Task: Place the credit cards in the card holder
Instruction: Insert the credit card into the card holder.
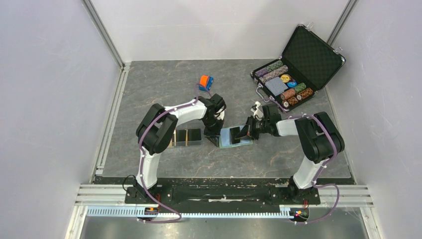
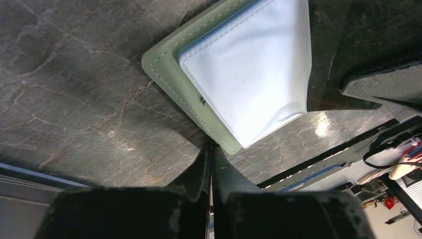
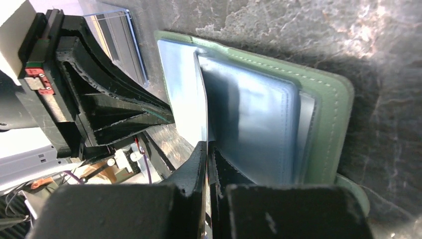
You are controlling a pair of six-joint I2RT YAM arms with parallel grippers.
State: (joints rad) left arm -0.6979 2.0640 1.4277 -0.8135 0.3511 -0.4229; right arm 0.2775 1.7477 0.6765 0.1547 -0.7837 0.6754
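The card holder (image 1: 230,138) is lying open on the table (image 1: 149,89), between both pincers. The right pincer (image 3: 206,145) is pinching one clear pocket leaf (image 3: 199,99), jaws narrow. The left pincer (image 2: 211,152) is sitting fully closed, tips at the holder's green rim. The credit cards (image 1: 187,136) are resting in a clear tray (image 1: 199,145) just left of it.

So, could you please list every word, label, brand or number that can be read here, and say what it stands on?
No text can be read in any view.
On the sage-green folding card holder, open: no print visible.
On the poker chips in the open black case: markings too small.
On the orange-and-blue toy car: too small.
On the black and orange-gold credit cards: too small.
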